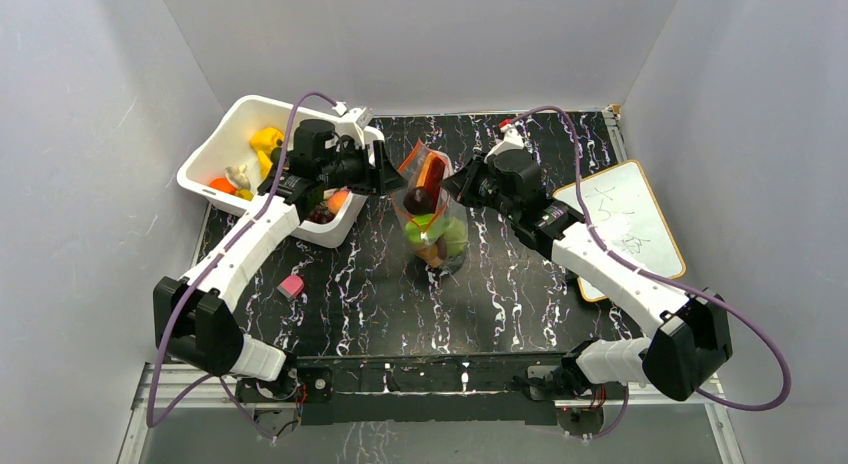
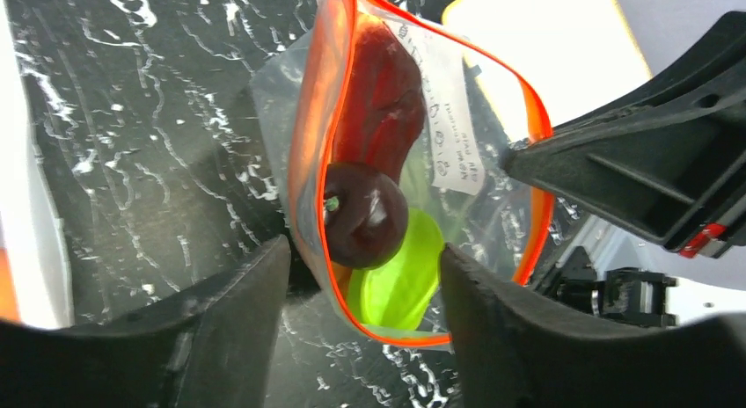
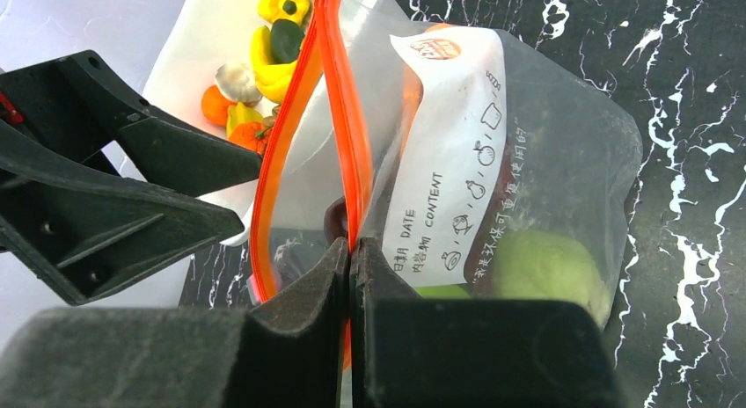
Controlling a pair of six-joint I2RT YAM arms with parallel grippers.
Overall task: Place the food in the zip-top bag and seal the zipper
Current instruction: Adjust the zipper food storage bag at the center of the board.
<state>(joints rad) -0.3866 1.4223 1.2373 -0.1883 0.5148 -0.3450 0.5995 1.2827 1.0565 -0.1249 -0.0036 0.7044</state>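
- At the centre of the top view, the bag stands upright on the black table with its mouth gaping.
- The right gripper is clamped on the orange zipper, likely to keep the bag standing and open.
- The left gripper hangs over the mouth, fingers spread, holding nothing.
- Inside I count at least five pieces, among them a dark eggplant, a long red piece, a bright green piece and a pale cabbage.
- The one white bin, upper left, holds roughly ten more.
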